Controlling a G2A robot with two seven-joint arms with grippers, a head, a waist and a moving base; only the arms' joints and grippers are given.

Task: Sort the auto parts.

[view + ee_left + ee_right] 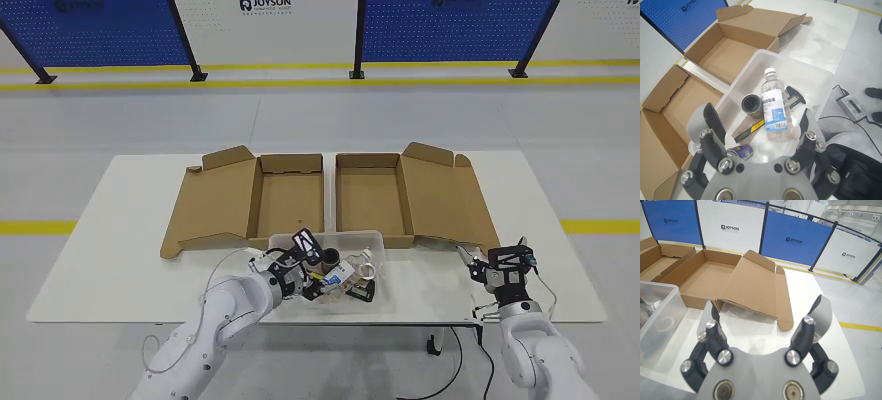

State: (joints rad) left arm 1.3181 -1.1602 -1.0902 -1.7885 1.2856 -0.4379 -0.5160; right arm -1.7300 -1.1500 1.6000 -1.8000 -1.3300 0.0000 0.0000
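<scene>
A clear plastic bin stands at the table's front edge, near the middle. In it lie a clear bottle with a white cap, a dark metal cylinder, a black digital caliper, a black-and-yellow bar and a blue-and-yellow can. My left gripper hangs open over the bin's near-left part, above the bottle's base, holding nothing. My right gripper is open and empty over bare table, right of the bin.
Two open, empty cardboard boxes stand behind the bin: the left box and the right box, each with its lid flap spread outward. The right box's flap lies just ahead of my right gripper.
</scene>
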